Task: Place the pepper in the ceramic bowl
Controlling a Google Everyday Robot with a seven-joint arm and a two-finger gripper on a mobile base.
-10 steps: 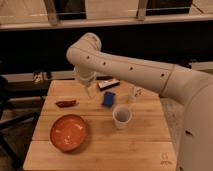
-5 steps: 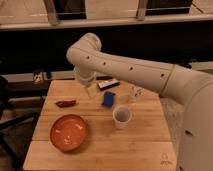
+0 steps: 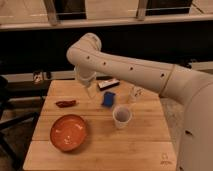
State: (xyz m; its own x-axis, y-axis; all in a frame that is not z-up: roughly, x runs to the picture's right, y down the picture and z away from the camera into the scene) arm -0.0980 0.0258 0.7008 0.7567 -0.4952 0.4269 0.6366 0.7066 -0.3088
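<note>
At the far left a dark chair-like shape stands beside the wooden table, whose pale planks fill the lower part of the view; behind it runs a dark wall panel under a lighter ledge. On the table's left side lies the pepper, flat on the wood and apart from the ceramic bowl, which sits nearer the front edge. Just right of the pepper, the gripper hangs over the table's back part; whether it is open or closed cannot be told. Further right are a dark flat box, a blue block and a white cup. The white arm stretches away to the right.
</note>
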